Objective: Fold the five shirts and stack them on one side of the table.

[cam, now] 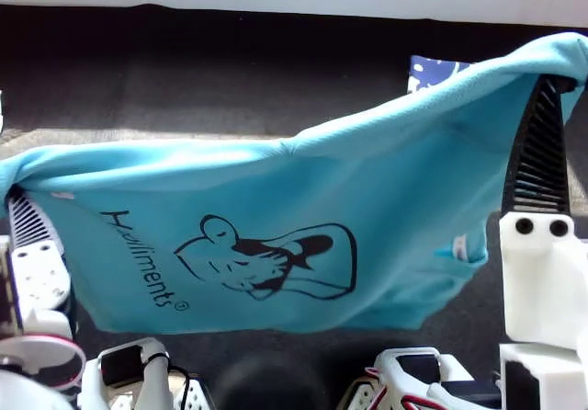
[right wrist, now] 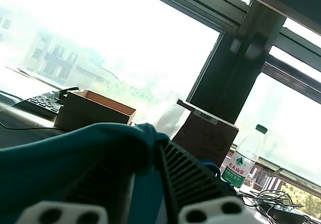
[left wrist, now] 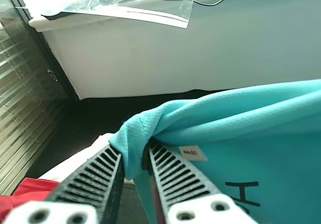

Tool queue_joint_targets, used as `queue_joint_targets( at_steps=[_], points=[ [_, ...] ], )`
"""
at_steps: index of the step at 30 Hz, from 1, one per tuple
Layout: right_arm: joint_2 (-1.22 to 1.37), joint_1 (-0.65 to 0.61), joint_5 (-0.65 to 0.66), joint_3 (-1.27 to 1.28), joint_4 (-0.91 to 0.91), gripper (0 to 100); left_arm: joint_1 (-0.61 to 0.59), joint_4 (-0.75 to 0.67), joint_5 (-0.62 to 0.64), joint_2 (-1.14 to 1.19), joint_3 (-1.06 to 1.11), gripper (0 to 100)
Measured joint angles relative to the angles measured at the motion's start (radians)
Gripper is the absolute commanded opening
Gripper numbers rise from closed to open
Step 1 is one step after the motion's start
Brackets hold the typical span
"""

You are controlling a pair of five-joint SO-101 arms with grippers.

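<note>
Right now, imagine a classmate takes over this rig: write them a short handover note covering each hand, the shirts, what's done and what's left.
Left hand: shut on one end of the turquoise shirt.
Right hand: shut on the opposite end.
The shirt hangs spread between them above the dark table.
Done: shirt lifted and opened out.
To do: fold it, stack it at one side, then the other shirts.

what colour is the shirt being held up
Turquoise shirt with a black printed graphic; clearest in the high view.

Turquoise shirt (cam: 276, 199) with black line-drawn print and lettering
</note>
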Motion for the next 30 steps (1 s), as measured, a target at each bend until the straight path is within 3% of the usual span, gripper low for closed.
queue_joint_targets(
  at_steps=[6,12,20,25,30],
  points=[
    [-0.006,0.000,0.000,-0.005,0.069,0.6,0.000,0.000,0.000,0.000,0.048,1],
    [0.025,0.000,0.000,0.110,0.103,0.6,-0.003,-0.015,0.000,0.003,0.281,1],
    [0.201,0.000,0.000,0.385,-0.032,0.6,-0.028,-0.269,0.002,0.034,0.540,1],
    [0.316,0.000,0.000,0.480,-0.180,0.6,-0.028,-0.376,0.003,0.227,0.499,1],
    [0.446,-0.002,0.000,0.486,-0.308,0.6,0.000,-0.394,0.003,0.562,0.293,1]
  ],
)
